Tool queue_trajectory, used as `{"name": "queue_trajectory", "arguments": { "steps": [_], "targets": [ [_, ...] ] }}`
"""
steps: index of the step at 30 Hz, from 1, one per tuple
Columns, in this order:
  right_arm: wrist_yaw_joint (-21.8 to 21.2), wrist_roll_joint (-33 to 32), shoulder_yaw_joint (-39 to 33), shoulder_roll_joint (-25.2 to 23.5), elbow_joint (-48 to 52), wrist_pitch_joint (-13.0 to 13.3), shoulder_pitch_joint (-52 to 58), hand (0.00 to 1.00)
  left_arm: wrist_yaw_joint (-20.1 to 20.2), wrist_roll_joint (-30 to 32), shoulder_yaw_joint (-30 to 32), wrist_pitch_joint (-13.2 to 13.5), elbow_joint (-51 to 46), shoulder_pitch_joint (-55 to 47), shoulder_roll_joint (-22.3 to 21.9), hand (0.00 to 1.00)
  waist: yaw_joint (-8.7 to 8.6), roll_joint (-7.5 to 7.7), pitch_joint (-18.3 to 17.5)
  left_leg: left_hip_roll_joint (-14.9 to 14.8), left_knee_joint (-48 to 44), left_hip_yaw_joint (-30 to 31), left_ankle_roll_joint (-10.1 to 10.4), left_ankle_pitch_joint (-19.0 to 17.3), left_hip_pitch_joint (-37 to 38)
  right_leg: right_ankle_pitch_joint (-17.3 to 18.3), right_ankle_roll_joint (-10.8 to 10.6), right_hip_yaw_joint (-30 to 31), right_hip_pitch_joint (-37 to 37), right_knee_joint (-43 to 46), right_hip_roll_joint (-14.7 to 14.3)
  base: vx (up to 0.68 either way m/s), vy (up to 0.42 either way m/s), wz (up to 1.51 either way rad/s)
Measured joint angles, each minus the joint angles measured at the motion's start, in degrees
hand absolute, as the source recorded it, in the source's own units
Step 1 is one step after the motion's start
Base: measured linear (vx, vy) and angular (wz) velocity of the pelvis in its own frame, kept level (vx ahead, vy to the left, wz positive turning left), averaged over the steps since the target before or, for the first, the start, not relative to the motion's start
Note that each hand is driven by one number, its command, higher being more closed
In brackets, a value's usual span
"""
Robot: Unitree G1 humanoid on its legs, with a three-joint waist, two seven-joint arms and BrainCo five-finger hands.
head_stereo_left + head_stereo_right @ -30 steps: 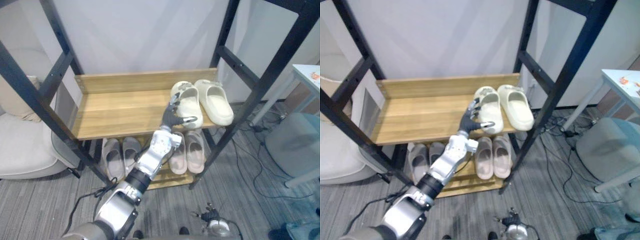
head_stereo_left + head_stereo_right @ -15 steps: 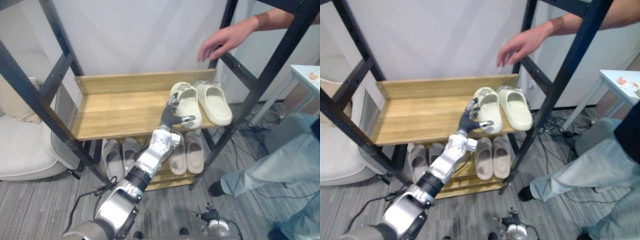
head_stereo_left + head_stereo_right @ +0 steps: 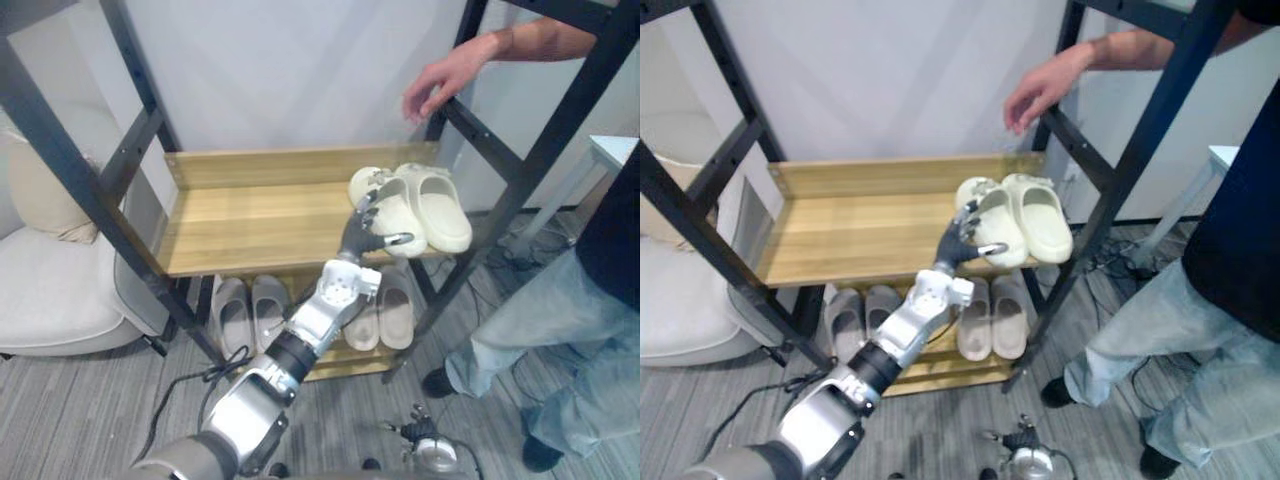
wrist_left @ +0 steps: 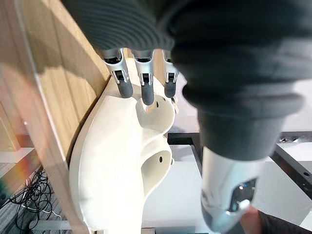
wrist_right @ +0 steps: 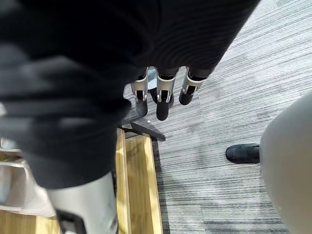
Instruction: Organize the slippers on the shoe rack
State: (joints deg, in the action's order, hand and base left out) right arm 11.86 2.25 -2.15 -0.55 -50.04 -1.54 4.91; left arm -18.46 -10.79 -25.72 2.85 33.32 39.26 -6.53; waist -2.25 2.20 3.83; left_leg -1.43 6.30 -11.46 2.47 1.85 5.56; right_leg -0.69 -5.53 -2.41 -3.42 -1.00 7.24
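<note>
A pair of cream slippers lies at the right end of the rack's upper wooden shelf (image 3: 250,215). My left hand (image 3: 360,235) reaches up to the left cream slipper (image 3: 398,208), open. Its straight fingers (image 4: 144,90) rest their tips on that slipper's (image 4: 114,161) rim, with the thumb held apart. The right cream slipper (image 3: 443,207) lies close beside it, untouched. My right hand (image 5: 161,97) hangs low over the grey carpet, fingers straight and holding nothing.
The lower shelf holds a grey pair (image 3: 245,305) and a pinkish pair (image 3: 388,315). A person stands at the right, legs (image 3: 540,340) near the rack, one hand (image 3: 440,80) by the black right post (image 3: 520,170). A white armchair (image 3: 60,300) stands left.
The person has stepped in from the right and now stands close to the rack. The camera has shifted slightly. My left hand stays on the cream slipper.
</note>
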Motion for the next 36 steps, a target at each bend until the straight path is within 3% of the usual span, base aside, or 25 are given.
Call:
{"name": "queue_trajectory", "arguments": {
  "steps": [5,10,19,25,27,32,36],
  "targets": [
    [-0.08,0.00,0.01,-0.07,0.04,0.01,0.28,0.00,1.32,1.09,0.00,-0.01,-1.61,1.90,0.05,0.00,-0.10,-0.05,-0.86,0.21,-0.01,-0.06,-0.13,0.02,-0.25,0.10,0.01,0.14,0.57,0.64,0.25,-0.01,0.003,0.00],
    [-0.51,-0.01,0.04,-0.02,1.05,0.02,1.18,0.00,1.37,1.82,0.75,0.03,-6.71,1.99,0.11,0.00,0.04,-1.06,-1.78,0.21,-0.01,0.45,-0.45,0.24,-0.34,0.28,0.00,-0.33,0.46,0.75,0.30,-0.01,-0.007,0.04],
    [-0.69,0.00,0.32,0.16,1.62,0.01,1.99,0.00,3.43,-0.76,0.06,1.90,-18.60,0.03,0.14,0.00,1.46,-1.41,-2.70,0.49,-0.30,3.09,-0.61,0.63,-0.44,0.95,-0.04,-2.98,-0.63,0.99,0.71,-0.01,-0.008,0.15],
    [-0.74,0.01,2.07,0.16,1.17,0.01,2.37,0.00,7.83,-6.45,-7.12,3.16,-27.84,-11.25,0.62,0.00,2.76,-1.38,-3.48,0.75,-0.30,4.32,-0.50,0.51,0.50,1.97,-0.04,-4.07,-1.80,1.86,1.00,-0.01,-0.004,0.11],
    [-0.83,0.01,2.96,0.01,0.12,0.04,1.90,0.00,11.32,-8.71,-11.32,3.16,-30.58,-16.67,1.37,0.00,2.87,-1.30,-3.72,0.71,-0.30,4.46,-0.37,0.41,0.48,2.05,-0.03,-4.24,-1.80,1.93,0.98,0.00,0.000,0.00],
    [-0.92,0.03,3.27,0.01,-0.82,0.08,1.08,0.00,16.17,-9.65,-14.78,3.03,-30.82,-23.64,4.65,0.00,2.91,-1.32,-3.83,0.69,-0.29,4.76,-0.48,0.60,0.86,2.19,-0.01,-4.62,-2.31,1.90,0.76,0.00,-0.005,0.02],
    [-1.20,0.05,5.21,-0.07,-1.72,0.14,0.87,0.00,18.99,-9.53,-14.65,2.23,-23.88,-35.29,6.84,0.00,3.02,-0.72,-3.87,0.64,-0.28,5.93,-0.36,0.55,2.08,3.47,0.08,-5.90,-3.77,1.85,0.66,-0.01,-0.019,0.14]
  ]
}}
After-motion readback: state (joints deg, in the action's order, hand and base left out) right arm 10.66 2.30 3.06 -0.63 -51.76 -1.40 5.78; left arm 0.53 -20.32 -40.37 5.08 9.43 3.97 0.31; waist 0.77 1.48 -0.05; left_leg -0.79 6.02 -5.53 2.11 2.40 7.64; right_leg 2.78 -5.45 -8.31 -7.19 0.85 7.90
